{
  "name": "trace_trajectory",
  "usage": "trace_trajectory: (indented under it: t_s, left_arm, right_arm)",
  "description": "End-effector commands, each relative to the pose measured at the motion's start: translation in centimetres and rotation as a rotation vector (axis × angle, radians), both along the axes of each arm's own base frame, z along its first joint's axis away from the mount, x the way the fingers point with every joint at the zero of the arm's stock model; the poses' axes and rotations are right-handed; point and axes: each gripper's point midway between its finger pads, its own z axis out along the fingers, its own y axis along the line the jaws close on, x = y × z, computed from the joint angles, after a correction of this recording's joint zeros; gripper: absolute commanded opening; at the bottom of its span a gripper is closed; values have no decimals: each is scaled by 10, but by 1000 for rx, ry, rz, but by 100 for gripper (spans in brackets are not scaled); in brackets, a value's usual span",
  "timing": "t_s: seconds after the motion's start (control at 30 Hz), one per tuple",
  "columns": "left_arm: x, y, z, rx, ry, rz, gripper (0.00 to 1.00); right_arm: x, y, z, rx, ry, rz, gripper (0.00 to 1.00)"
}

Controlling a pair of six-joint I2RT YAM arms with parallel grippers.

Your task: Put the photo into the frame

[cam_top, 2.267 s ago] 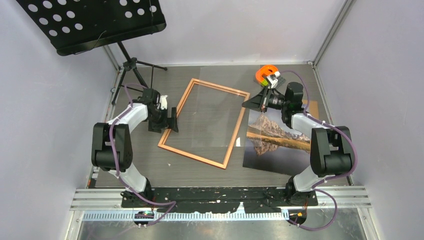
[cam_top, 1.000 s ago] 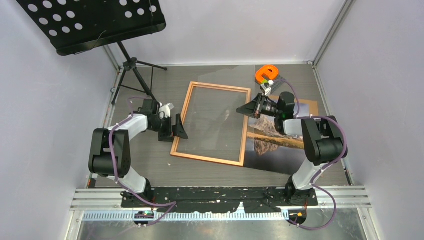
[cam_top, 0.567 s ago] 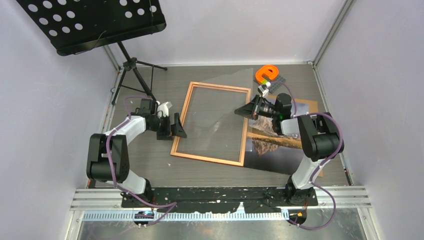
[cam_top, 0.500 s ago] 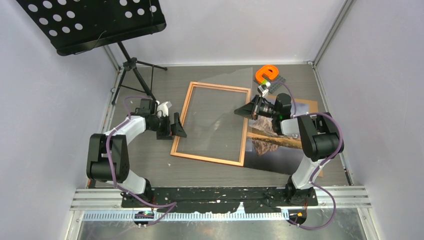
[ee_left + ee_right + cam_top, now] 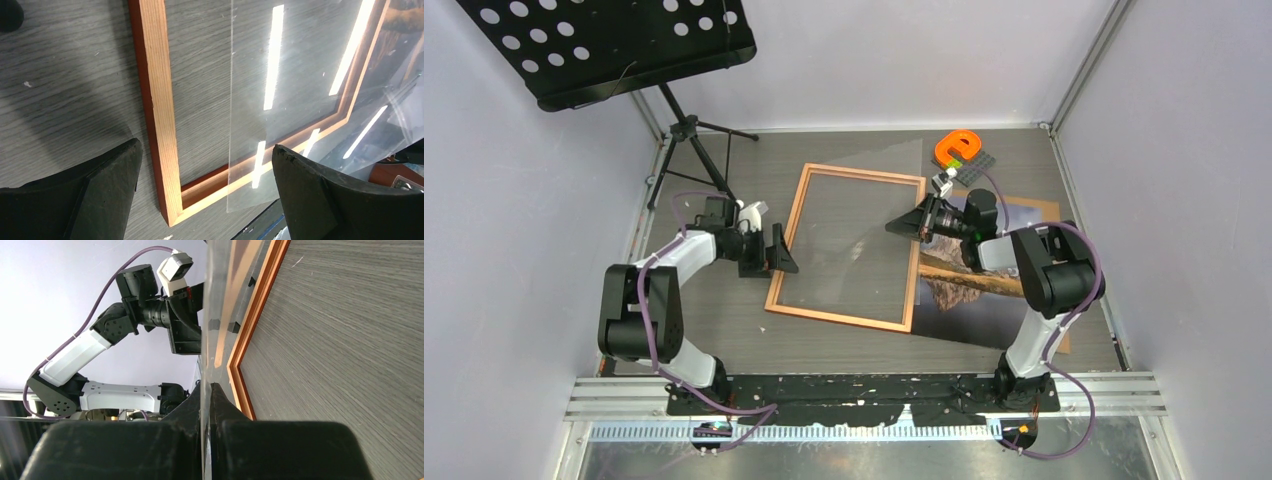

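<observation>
Frame [image 5: 839, 319] one, photo [image 5: 954, 291] one, pane [image 5: 860, 215] one.

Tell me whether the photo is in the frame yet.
Out. The photo lies on the table beside the frame, at its right side; only grey tabletop shows inside the border.

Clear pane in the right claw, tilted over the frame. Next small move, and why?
Probably lower the clear pane flat into the frame, easing it nearer. The right claw is shut on its right edge; the sheet is tilted, its far edge overhanging the border. The photo lies on the table beside the frame, so glazing likely goes first.
</observation>
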Motion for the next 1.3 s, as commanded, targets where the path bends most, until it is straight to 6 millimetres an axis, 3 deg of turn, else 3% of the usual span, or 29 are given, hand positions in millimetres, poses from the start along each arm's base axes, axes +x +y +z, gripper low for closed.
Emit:
trace_trajectory:
  t_s: [0.0,0.8,1.27]
  left_arm:
    - [22,-4,16,-40,-84,-14,100]
    - [26,-5,4,-47,-59,-3,100]
    - [26,-5,0,-46,-44,-1,100]
  right_arm:
    - [10,6,12,8,-91,-11,6]
    - [12,15,-1,8,-74,-31,6]
    - [12,21,1,21,-83,-21,6]
